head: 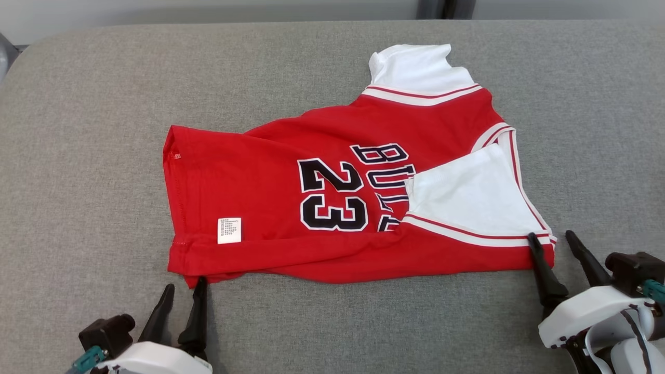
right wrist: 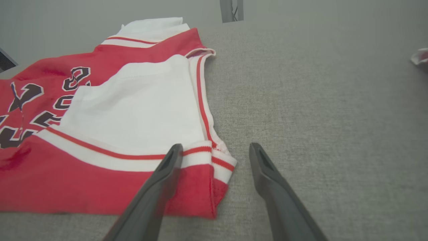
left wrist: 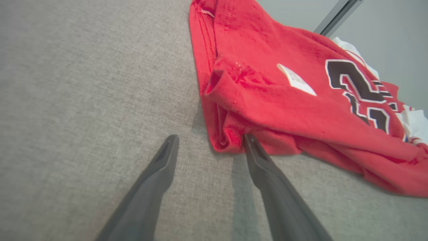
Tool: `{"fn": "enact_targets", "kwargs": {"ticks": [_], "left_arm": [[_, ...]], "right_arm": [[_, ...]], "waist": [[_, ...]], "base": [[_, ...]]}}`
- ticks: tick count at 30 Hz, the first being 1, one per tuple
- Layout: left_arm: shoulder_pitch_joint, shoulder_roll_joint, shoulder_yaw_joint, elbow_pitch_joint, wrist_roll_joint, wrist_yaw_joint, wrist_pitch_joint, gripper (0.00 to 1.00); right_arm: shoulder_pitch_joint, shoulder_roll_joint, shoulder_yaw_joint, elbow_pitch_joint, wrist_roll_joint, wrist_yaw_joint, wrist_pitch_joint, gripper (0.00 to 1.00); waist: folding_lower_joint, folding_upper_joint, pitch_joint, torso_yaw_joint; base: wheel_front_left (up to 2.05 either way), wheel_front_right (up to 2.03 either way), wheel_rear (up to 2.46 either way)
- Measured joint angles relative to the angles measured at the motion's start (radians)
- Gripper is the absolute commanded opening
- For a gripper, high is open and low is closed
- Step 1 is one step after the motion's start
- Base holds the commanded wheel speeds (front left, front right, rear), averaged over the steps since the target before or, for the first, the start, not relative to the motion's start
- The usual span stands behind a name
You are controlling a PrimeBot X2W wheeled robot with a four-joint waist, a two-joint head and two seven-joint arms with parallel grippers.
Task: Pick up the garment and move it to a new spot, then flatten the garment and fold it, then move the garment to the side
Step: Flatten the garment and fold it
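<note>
The garment [head: 270,208], a red jersey with white sleeves and black "23" print, lies partly folded on the grey surface, one white sleeve [head: 467,197] laid over its front. My left gripper [head: 184,293] stands open at the garment's near left corner [left wrist: 227,134], one fingertip touching the hem. My right gripper [head: 552,240] is open at the near right corner [right wrist: 214,167]; one finger lies over the striped trim, the other on bare cloth surface. Nothing is held.
The grey fabric surface [head: 93,156] stretches wide on all sides of the jersey. A pale wall runs behind its far edge [head: 208,10]. A small white and red scrap [right wrist: 420,57] shows at the right wrist view's edge.
</note>
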Motion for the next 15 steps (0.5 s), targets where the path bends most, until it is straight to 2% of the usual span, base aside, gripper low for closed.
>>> {"fn": "enact_targets", "kwargs": {"ticks": [5, 9, 10, 11, 12, 15], "left_arm": [[-0.070, 0.009, -0.006, 0.080, -0.065, -0.053, 0.037, 1.00], [-0.106, 0.025, -0.022, 0.114, -0.105, -0.071, 0.067, 0.98], [-0.112, 0.031, -0.029, 0.116, -0.118, -0.073, 0.080, 0.57], [-0.115, 0.036, -0.036, 0.115, -0.134, -0.074, 0.087, 0.37], [-0.116, 0.046, -0.046, 0.114, -0.140, -0.074, 0.091, 0.00], [-0.117, 0.066, -0.068, 0.092, -0.174, -0.074, 0.116, 0.00]], "right_arm": [[-0.038, -0.003, 0.026, 0.059, 0.026, 0.000, 0.022, 1.00], [-0.066, -0.009, 0.051, 0.082, 0.048, 0.000, 0.023, 1.00], [-0.071, -0.009, 0.055, 0.085, 0.058, 0.000, 0.023, 0.68], [-0.076, -0.010, 0.059, 0.089, 0.066, 0.000, 0.022, 0.44], [-0.079, -0.012, 0.065, 0.090, 0.071, 0.000, 0.022, 0.00], [-0.080, -0.013, 0.074, 0.089, 0.096, 0.000, 0.012, 0.00]], "waist": [[0.0000, 0.0000, 0.015, 0.002], [0.0000, 0.0001, 0.024, -0.007], [-0.0001, 0.0001, 0.026, -0.009], [0.0000, 0.0001, 0.028, -0.011], [0.0000, 0.0001, 0.029, -0.012], [0.0000, 0.0001, 0.032, -0.013]], "base": [[0.00, 0.00, 0.00], [0.00, 0.00, 0.00], [0.00, 0.00, 0.00], [0.00, 0.00, 0.00], [0.00, 0.00, 0.00], [0.00, 0.00, 0.00]]}}
